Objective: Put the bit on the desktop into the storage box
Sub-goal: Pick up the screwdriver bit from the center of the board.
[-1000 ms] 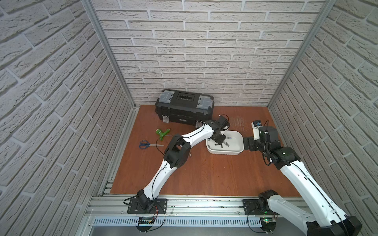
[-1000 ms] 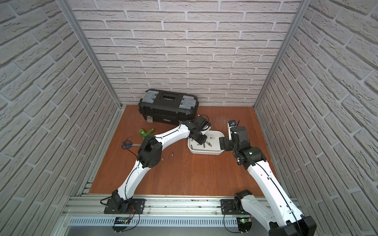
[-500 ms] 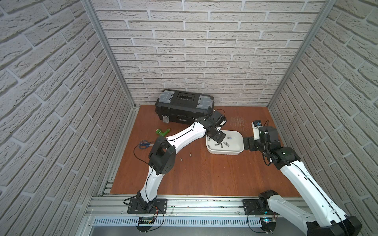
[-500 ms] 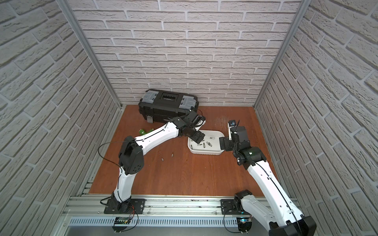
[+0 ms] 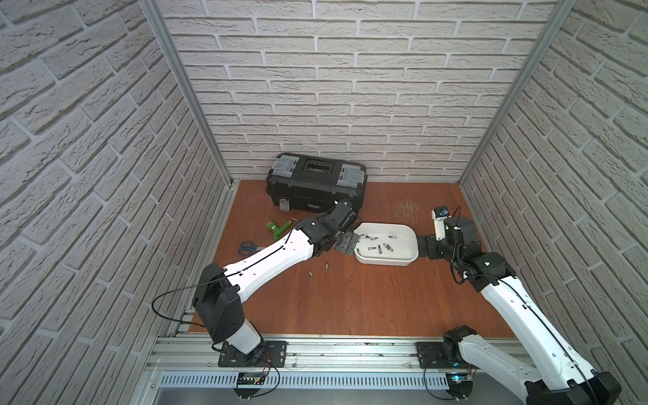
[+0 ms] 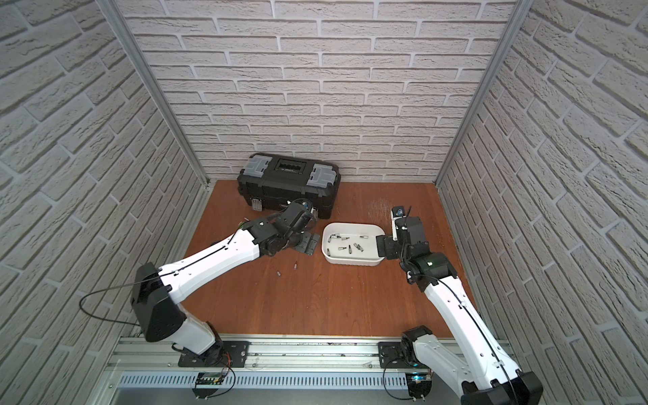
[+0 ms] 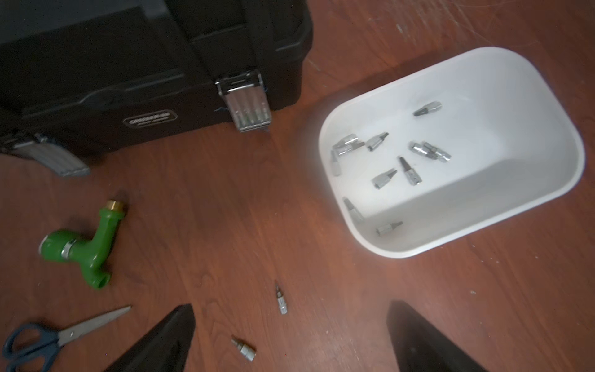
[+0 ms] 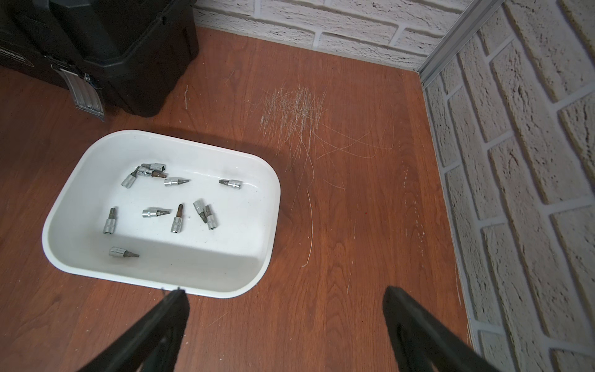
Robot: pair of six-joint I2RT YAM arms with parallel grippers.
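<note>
Jaws on both arms gape empty; two loose bits [image 7: 282, 301] on the desk [image 7: 225, 193] are small, possibly slipping when pinched.

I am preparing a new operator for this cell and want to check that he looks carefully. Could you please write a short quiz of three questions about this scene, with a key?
1. How many bits lie loose on the desktop, outside the storage box, in the left wrist view?
2. True or false: the left gripper holds a bit.
3. Which thing stands nearest the back wall? A) the storage box B) the black toolbox C) the blue scissors

Key: 1: two. 2: false, its jaws stand open and empty. 3: B.
</note>
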